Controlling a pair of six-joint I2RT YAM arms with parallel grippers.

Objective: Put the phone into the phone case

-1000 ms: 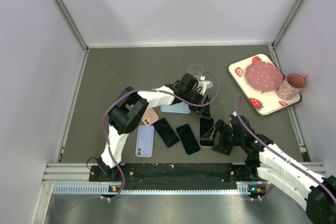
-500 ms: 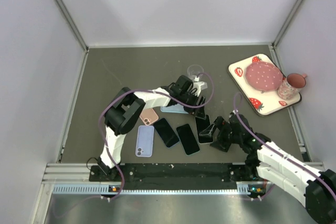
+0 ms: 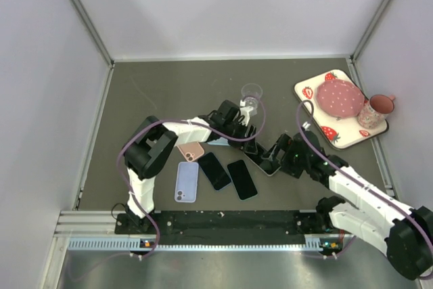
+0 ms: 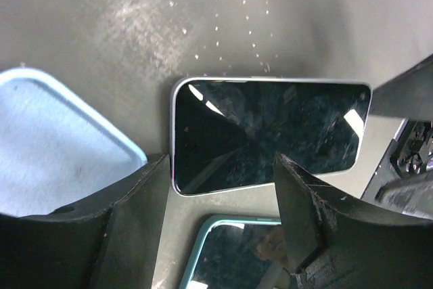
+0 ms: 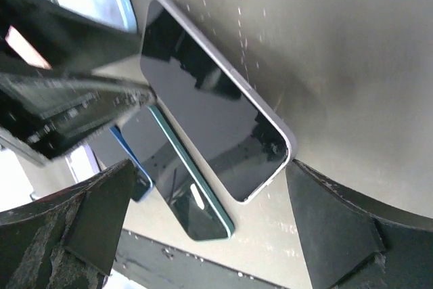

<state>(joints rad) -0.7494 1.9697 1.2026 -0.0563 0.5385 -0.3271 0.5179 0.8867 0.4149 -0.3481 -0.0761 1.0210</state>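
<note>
**Left claw [image 4: 222, 166] and right claw [image 5: 210, 170] gape over one phone [image 4: 270, 133]**

Neither holds anything; each stands wide with the phone flat on the tabletop [image 4: 203, 25] between its fingers. The wrist views show its silver rim and glossy dark screen, face up, and the pale blue case [image 4: 54, 147] just beside it, apart. Overhead, the left arm hides most of that case. Both arms reach low, meeting from opposite sides.
</note>
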